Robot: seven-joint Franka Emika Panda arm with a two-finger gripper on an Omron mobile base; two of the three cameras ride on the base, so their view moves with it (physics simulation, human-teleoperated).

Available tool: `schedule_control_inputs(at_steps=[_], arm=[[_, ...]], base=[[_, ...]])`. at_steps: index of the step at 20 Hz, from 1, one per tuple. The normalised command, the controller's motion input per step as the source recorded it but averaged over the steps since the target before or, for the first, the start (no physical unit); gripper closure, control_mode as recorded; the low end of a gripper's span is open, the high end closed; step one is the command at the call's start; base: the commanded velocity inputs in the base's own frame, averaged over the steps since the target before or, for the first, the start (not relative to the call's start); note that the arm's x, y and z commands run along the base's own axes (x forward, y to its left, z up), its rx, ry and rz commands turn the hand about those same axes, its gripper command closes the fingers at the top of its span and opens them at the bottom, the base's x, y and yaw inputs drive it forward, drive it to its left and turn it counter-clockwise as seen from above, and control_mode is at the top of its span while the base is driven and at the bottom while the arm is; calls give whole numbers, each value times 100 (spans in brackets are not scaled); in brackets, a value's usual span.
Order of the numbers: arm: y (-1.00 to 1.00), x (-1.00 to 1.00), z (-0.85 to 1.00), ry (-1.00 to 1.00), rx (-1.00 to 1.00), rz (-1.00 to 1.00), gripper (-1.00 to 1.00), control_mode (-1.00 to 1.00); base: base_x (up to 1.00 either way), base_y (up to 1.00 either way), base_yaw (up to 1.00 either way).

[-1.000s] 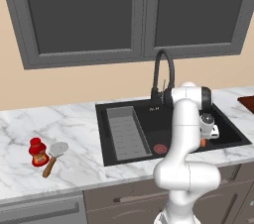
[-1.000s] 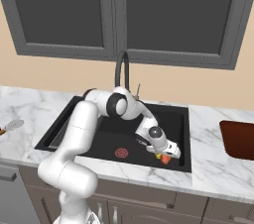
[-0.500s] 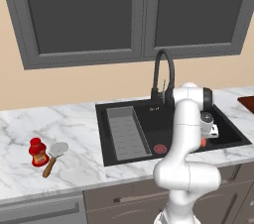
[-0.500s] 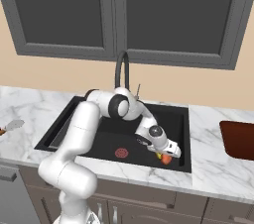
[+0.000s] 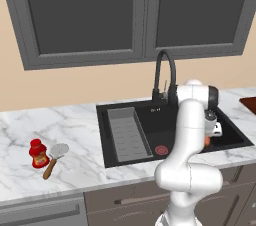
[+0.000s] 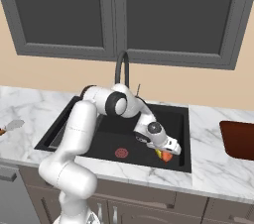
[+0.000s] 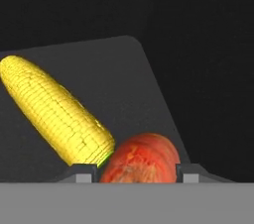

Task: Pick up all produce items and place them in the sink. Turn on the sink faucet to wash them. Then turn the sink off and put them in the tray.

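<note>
Both produce items lie in the right front corner of the black sink. In the hand view the yellow corn cob slants to the left, its greenish end touching the orange-red vegetable. My gripper is low in the basin, its two finger tips pressed against the sides of that vegetable. From the right base view the gripper covers most of the vegetable, with a bit of corn beside it. The black faucet arches behind the sink. The reddish-brown tray sits on the counter to the right.
A grey ribbed insert fills the sink's left part and a red drain sits near its front. On the left counter stand a red squat bottle and a wooden-handled pizza cutter. Dark cabinets hang above the faucet.
The jaws have come together from wide open onto the orange-red vegetable. The arm has stayed low in the sink's right front corner.
</note>
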Motion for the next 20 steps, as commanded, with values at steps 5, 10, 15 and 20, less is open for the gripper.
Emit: schedule_control_inputs(at_steps=[5, 10, 15, 20], arm=[[-4, -4, 69, -5, 0, 0, 100, -100], [-8, -15, 77, -8, 0, 0, 100, -100], [-6, -21, 79, -7, 0, 0, 100, -100], [-15, -16, 86, -7, 0, 0, 100, -100]], base=[[0, 0, 0], [0, 0, 0], [0, 0, 0], [0, 0, 0]])
